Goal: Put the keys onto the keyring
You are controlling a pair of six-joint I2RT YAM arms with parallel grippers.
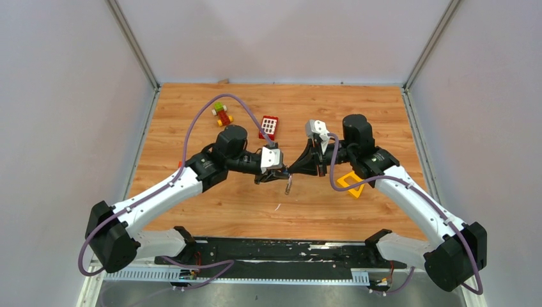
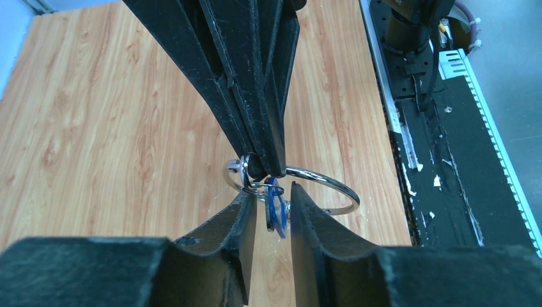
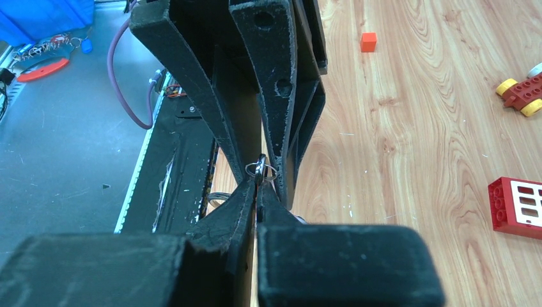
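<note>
The two grippers meet tip to tip above the middle of the table. My right gripper (image 1: 294, 169) (image 3: 258, 184) is shut on the rim of the keyring (image 2: 323, 174), a wide silver wire ring held level in the air. From that spot a small silver ring (image 2: 254, 187) hangs, carrying a key with a blue tag (image 2: 276, 214) (image 1: 289, 185). The left gripper (image 1: 281, 174) (image 2: 271, 192) stands around that key, one finger on each side. A narrow gap shows on both sides, so the jaws are open. Other keys are visible off the table.
A red brick (image 1: 269, 126) (image 3: 516, 206) lies behind the grippers and a small toy car (image 1: 222, 114) at the back left. A yellow hollow frame (image 1: 350, 182) sits under the right arm. A small orange cube (image 3: 367, 41) lies on the wood. The black base rail (image 1: 275, 251) runs along the near edge.
</note>
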